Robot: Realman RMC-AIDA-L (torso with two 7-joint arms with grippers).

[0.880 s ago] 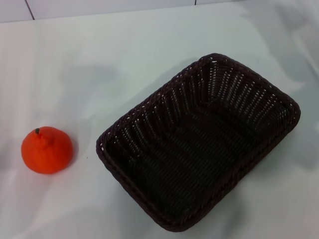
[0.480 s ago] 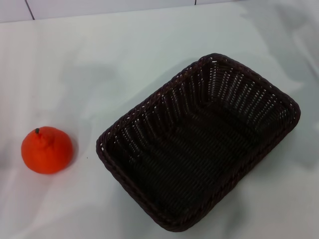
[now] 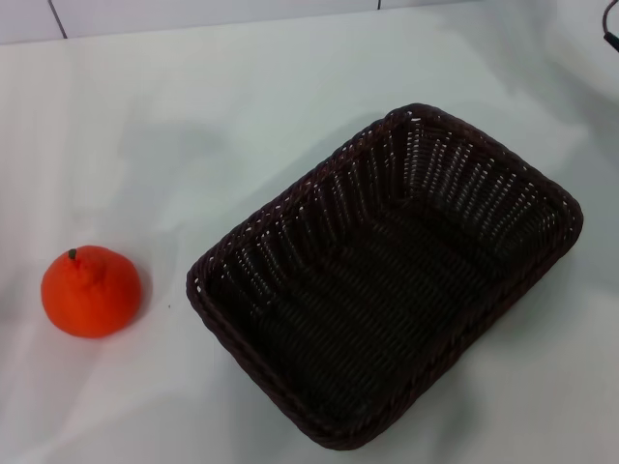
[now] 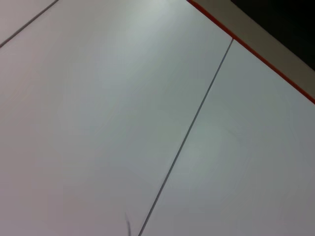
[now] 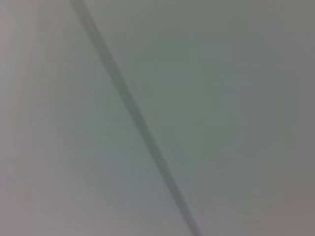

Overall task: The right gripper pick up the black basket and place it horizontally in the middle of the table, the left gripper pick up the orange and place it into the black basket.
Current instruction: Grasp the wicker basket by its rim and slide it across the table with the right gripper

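A glossy white tabletop (image 3: 290, 106) fills nearly all of the head view, lit softly from above, with pale grey shadows lying across its far half. Along its back edge stands a white wall (image 3: 193, 14) crossed by a thin dark seam. The left wrist view shows a white panelled surface (image 4: 98, 113) split by a dark joint line (image 4: 189, 132), with a red-edged beige strip (image 4: 256, 34) in one corner, black beyond it.

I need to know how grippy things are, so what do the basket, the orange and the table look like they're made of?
The black basket: woven wicker-style strands, possibly plastic rattan, dark brown-black, with a braided rim and gaps between the slats. The orange: smooth, evenly bright, matte skin with a dark stem; real or imitation, hard to say. The table: hard glossy white surface showing soft reflections.
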